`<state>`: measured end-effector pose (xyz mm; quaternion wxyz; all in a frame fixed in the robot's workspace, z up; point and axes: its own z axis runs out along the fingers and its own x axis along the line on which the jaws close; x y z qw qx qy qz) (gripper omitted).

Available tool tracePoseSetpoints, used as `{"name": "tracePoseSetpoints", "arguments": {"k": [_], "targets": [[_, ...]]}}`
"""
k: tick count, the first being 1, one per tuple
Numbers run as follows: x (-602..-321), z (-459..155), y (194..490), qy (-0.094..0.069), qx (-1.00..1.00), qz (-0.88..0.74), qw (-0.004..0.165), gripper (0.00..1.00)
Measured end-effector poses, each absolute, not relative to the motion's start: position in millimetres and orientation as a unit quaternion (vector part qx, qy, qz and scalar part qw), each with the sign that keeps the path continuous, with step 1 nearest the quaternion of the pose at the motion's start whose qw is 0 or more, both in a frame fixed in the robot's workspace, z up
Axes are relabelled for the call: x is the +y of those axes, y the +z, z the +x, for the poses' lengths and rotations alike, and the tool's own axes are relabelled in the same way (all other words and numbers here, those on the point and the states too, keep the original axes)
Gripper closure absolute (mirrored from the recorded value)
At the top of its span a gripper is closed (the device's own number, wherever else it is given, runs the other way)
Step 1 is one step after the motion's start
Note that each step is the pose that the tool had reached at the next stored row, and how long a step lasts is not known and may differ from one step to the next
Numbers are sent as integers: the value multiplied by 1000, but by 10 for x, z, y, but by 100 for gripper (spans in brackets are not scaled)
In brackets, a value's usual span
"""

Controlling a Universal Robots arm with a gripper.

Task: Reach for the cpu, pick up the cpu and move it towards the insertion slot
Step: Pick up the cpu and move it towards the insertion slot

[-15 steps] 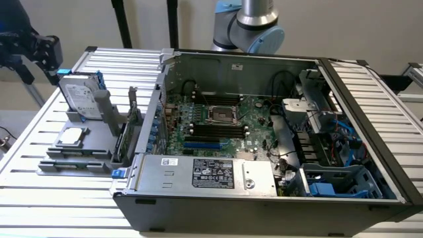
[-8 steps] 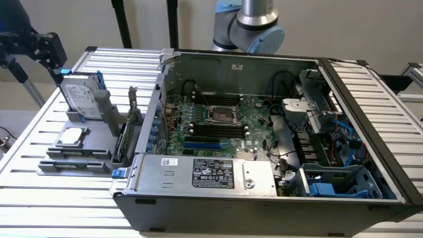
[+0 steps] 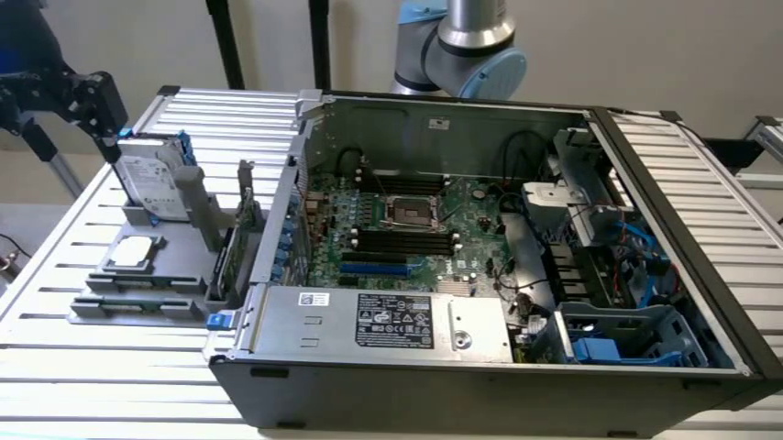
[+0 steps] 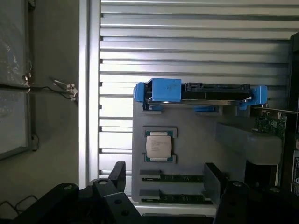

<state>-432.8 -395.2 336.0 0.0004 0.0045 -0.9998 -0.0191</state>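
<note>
The cpu [image 3: 132, 254], a small silver square with a pale rim, lies flat in a recess of the grey holder [image 3: 135, 307] on the slatted table, at the exterior view's left. In the wrist view the cpu [image 4: 159, 145] sits between and a little beyond my two dark fingers [image 4: 119, 173]. My gripper [image 4: 166, 179] is open and holds nothing. In the exterior view the gripper [image 3: 101, 115] hangs above the far end of the holder, well clear of the chip. The insertion slot [image 3: 410, 213] is the metal-framed square socket on the motherboard inside the open computer case.
A silver hard drive with blue rails [image 3: 153, 188] stands upright in the holder behind the cpu. Memory sticks [image 4: 175, 178] lie in the holder's near slots. The case wall [image 3: 288, 211] rises between holder and motherboard. The arm's base [image 3: 471, 46] stands behind the case.
</note>
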Motion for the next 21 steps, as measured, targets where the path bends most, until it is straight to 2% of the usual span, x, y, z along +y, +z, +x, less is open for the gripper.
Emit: {"name": "tracePoseSetpoints", "arguments": {"k": [21], "targets": [[-3981, -4328, 2977, -19, -1000, -5, 0, 23]]}}
